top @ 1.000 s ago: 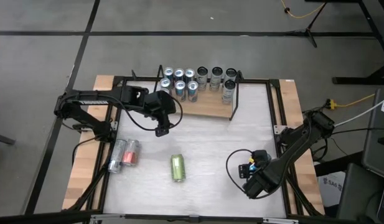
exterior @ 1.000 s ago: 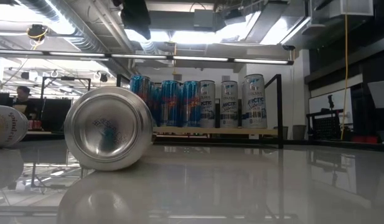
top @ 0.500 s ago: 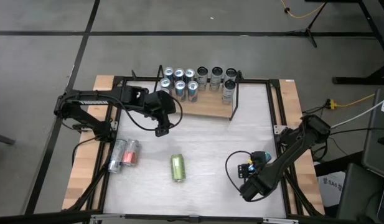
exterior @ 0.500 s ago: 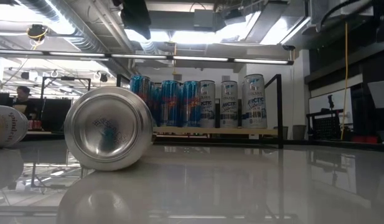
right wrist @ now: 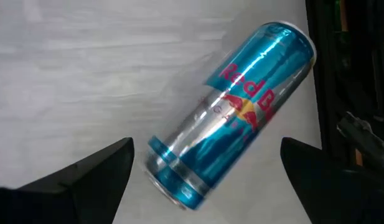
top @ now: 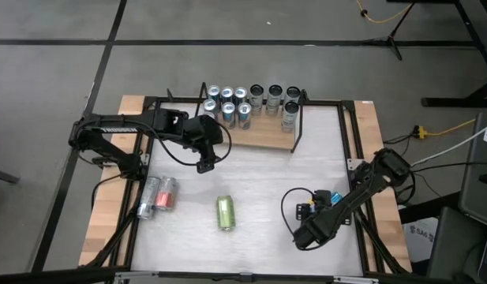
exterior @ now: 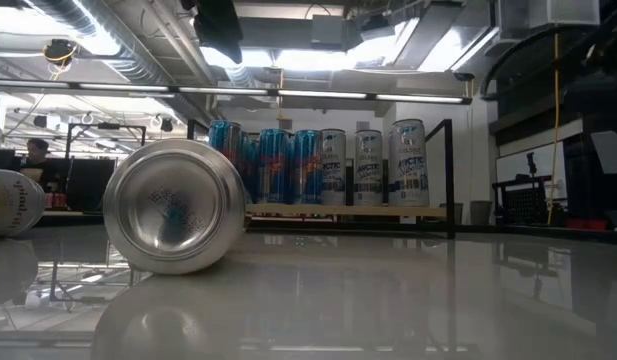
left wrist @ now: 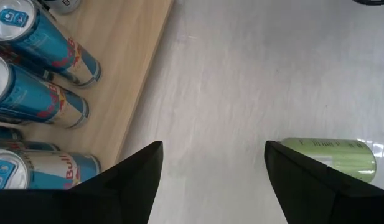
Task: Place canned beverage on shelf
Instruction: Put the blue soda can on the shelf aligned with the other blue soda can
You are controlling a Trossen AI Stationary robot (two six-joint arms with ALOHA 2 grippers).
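Observation:
A blue and silver can (right wrist: 232, 112) lies on its side on the white table near the right frame rail. My right gripper (right wrist: 205, 148) hangs open above it, one finger on either side, touching nothing. The high view shows part of that can under my right gripper (top: 302, 238). The shelf (top: 263, 136) stands at the far edge with several upright cans (top: 227, 106) on its wooden board. My left gripper (top: 204, 163) hovers open in front of the shelf. A green can (top: 226, 212) lies on its side mid-table.
Two cans (top: 157, 196), red and silver, lie side by side at the table's left edge. A black frame rail (right wrist: 341, 93) runs close beside the blue can. The shelf board's right half (top: 275, 136) holds white and silver cans. In the low view the green can's silver end (exterior: 174, 206) fills the foreground.
My right gripper has come down and moved toward the table's left, rolling a little, and stays open.

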